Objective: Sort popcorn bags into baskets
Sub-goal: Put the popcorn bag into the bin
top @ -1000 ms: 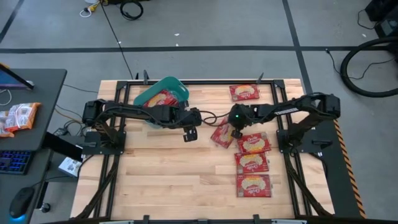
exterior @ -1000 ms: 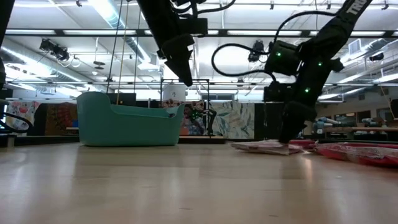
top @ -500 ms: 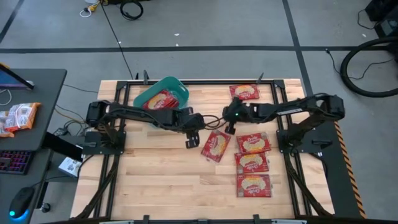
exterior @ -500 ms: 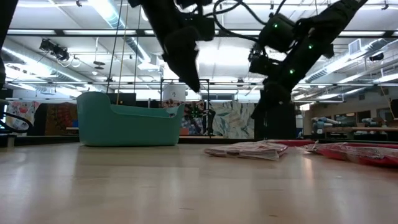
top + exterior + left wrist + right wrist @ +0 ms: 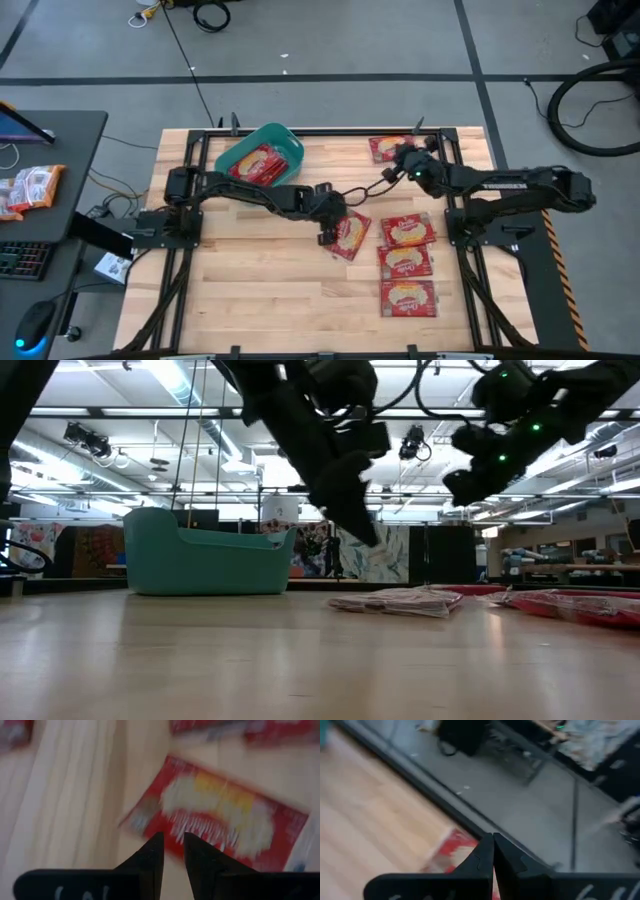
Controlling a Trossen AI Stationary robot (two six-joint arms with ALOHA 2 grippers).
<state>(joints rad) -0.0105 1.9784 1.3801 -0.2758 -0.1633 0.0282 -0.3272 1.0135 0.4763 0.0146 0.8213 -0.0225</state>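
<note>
- Red flat popcorn packet (image 5: 347, 234) lies tilted mid-bench, just beneath the left gripper (image 5: 328, 229), whose fingers stand narrowly parted and empty.
- Right gripper (image 5: 404, 158), pinched closed and empty, hovers near the far edge.
- Teal plastic tub (image 5: 262, 160) sits at the far-left corner.

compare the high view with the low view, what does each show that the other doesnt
Only the high view shows the red packets lying inside the teal basket, the three popcorn bags lined up before the right arm, and the desk beside the table. Only the low view shows the room behind, with ceiling lights and the basket's side wall. Both show the left hand above the tilted popcorn bag mid-table, and the right hand raised farther off.
</note>
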